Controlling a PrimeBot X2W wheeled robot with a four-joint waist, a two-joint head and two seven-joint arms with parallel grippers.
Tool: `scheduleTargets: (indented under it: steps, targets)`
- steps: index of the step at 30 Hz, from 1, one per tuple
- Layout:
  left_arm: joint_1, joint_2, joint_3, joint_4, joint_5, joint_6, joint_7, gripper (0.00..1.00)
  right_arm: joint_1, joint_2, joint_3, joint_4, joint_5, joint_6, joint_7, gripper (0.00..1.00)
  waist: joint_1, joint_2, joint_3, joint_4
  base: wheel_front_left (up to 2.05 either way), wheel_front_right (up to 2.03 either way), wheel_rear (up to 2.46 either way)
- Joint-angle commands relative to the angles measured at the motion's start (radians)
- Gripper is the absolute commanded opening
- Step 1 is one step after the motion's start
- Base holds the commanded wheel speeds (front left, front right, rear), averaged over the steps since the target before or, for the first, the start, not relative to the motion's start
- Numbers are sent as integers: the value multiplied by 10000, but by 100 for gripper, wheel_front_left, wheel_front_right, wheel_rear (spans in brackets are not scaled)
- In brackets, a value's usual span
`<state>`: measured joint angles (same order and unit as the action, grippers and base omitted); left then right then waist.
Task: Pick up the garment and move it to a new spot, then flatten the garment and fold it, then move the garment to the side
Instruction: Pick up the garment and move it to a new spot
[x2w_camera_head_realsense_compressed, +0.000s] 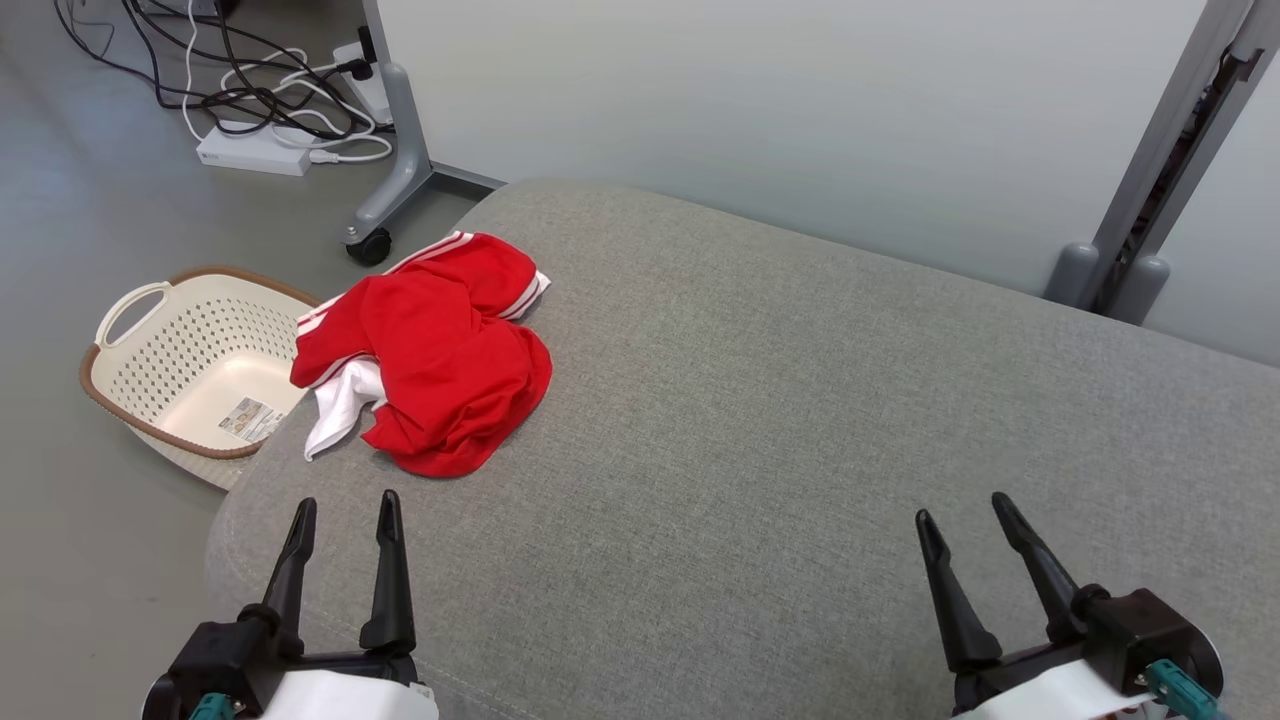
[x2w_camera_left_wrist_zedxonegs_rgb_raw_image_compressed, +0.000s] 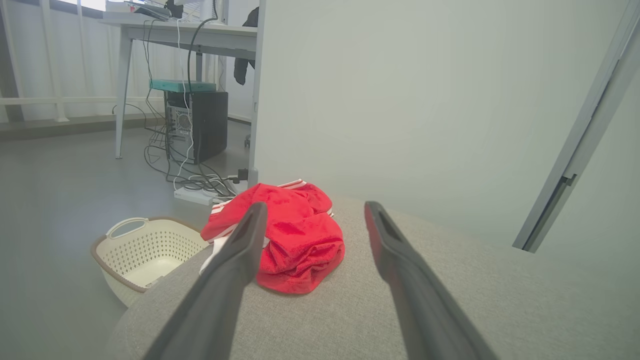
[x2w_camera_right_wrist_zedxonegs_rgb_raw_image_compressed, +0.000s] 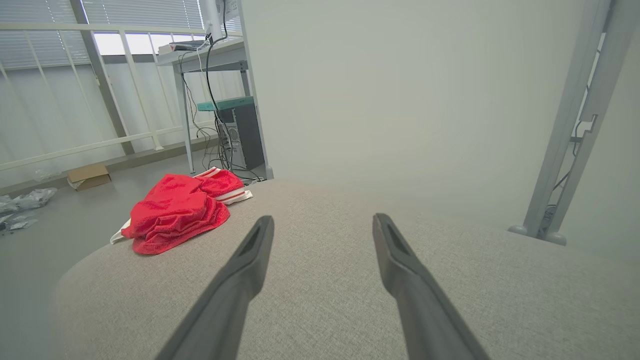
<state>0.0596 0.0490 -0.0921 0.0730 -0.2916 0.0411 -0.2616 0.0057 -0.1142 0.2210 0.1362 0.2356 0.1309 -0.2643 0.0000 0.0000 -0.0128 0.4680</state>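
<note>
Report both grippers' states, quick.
Left gripper: open, holding nothing, short of the red garment.
Right gripper: open, holding nothing, above the grey padded surface.

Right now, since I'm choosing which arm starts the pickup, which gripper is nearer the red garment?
Left. The left gripper is open just short of the red garment, not touching it; the right gripper, also open, is far off to its right across the grey cushion.

Black tapered jaws, white forearms
</note>
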Motion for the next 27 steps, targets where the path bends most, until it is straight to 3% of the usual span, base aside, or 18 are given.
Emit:
scheduleTargets:
  steps: [1,14,27]
  targets:
    - [108,31,35,-40,-47,69,-37,100,49,-119,30,16,53,0,-11,100,0,0,40,1,0,0,0]
    - [-728,30,-152,-457,-1001,543,-37,100,-698,-1109,219,-399,42,-1,-11,100,0,0,1506,-250,0,0,0]
    - [-3418,31,23,384,-2368,1523,-37,100,-1965,-2683,214,-997,-129,-1,-11,100,0,0,3807,-466,0,0,0]
